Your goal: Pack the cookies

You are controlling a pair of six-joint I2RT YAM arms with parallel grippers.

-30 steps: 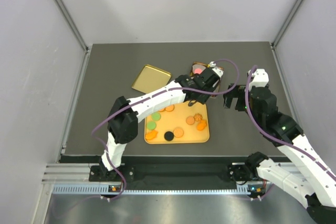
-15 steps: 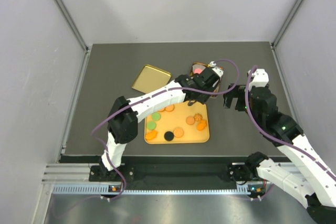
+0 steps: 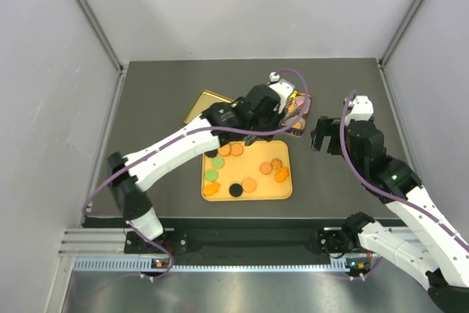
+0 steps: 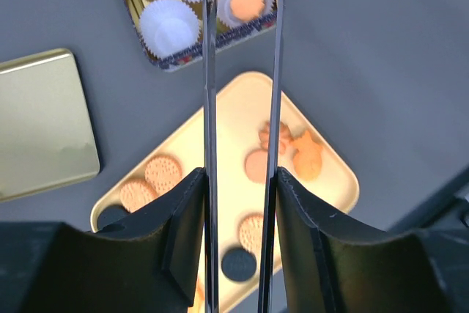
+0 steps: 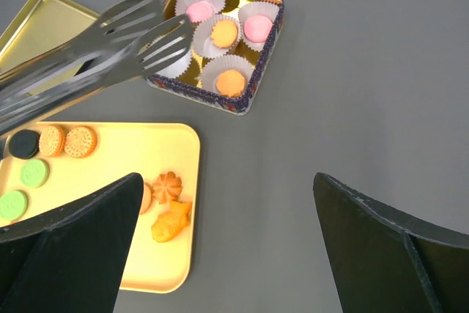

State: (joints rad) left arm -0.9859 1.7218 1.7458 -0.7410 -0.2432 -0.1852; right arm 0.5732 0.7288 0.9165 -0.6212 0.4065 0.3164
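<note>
Dark grey table (image 3: pixel 146 144) enclosed by pale walls (image 3: pixel 66 108) on three sides.

Near centre, found yellow tray (image 3: pixel 286 194) carrying most of the cookies (image 3: pixel 249 185):
- two brown rounds and one black at its far-left end;
- two green just nearer on the left;
- an orange flower shape and further orange pieces toward its right side;
- one more black and more orange along the near edge.

Just beyond the tray's far-right corner, noted square tin (image 5: pixel 198 97), dark patterned outside, gold inside, lined with white paper cups (image 4: pixel 170 26). Counted four cookies already seated in cups, two pink and two orange.

Left of the tin, gold lid (image 4: pixel 40 126) lying flat on the table, apart from both tin and tray.

Left gripper (image 4: pixel 239 210) clenched on metal tongs (image 5: pixel 95 64), gripped from outside across both blades. Slotted tong ends raised over the tin's left side, slightly parted.

Right gripper (image 5: pixel 223 181) released, spread wide, grasping nothing. Hovering above bare table to the right of the tray's far-right corner and of the tin, well apart from the tongs.
</note>
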